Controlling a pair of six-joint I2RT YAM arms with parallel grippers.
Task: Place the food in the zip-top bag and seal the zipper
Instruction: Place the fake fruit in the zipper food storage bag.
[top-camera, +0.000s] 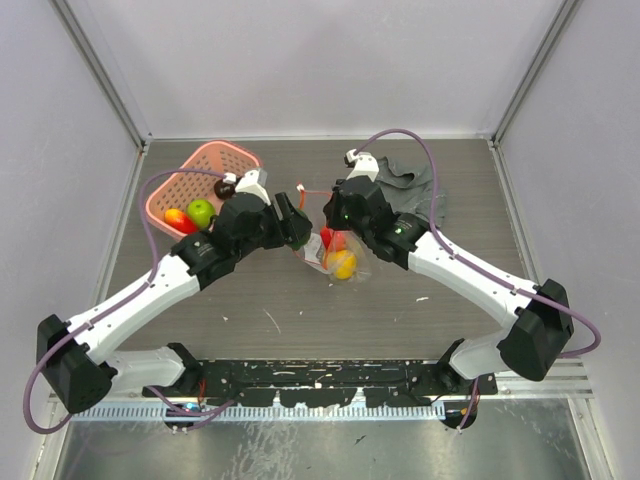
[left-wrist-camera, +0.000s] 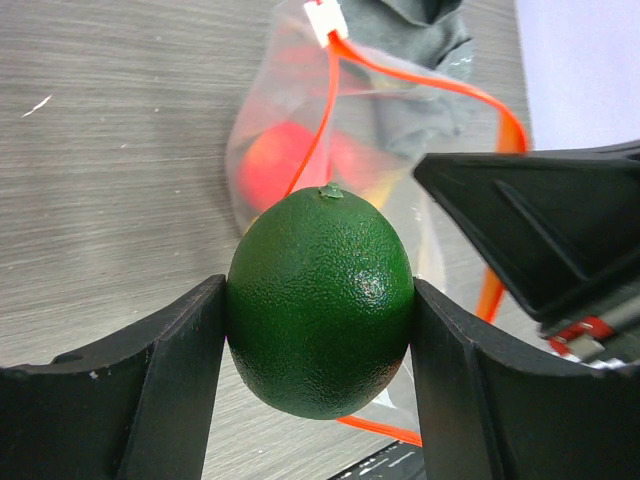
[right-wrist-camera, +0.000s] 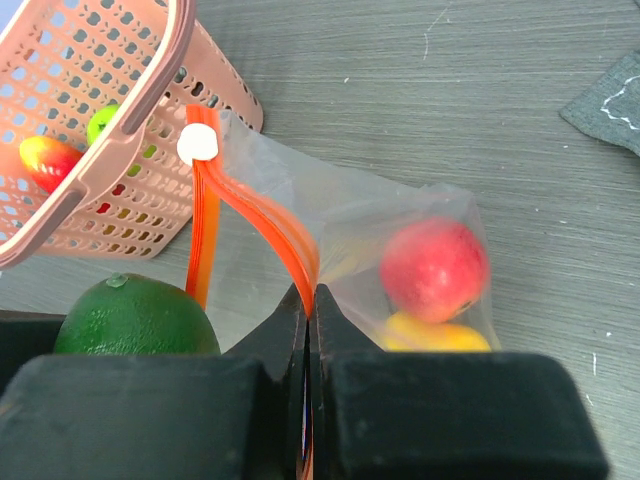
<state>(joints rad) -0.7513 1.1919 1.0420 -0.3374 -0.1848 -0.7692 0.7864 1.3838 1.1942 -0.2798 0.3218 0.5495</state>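
Meeting over the clear plastic zip-top bag (top-camera: 338, 262), your arms crowd mid-table.
Left wrist: left gripper (left-wrist-camera: 318, 325) clasps a dark green toy lime (left-wrist-camera: 320, 280) by the bag's mouth. Right wrist: right gripper (right-wrist-camera: 311, 305) pinches the red-orange zipper strip (right-wrist-camera: 258, 218); a red fruit (right-wrist-camera: 435, 268) sits inside.

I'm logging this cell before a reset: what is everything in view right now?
lime: one, dark green, between the left gripper's fingers
zip-top bag: one, clear, on the table
zipper: one, red-orange, white slider, bag mouth
red fruit: one, inside bag
yellow fruit: one, inside bag
basket: one, pink, far left
green fruit, red-yellow piece, dark piece: one each, in basket
cloth: one, grey, far right
table: grey wood-grain
left gripper: gripping lime
right gripper: pinching zipper
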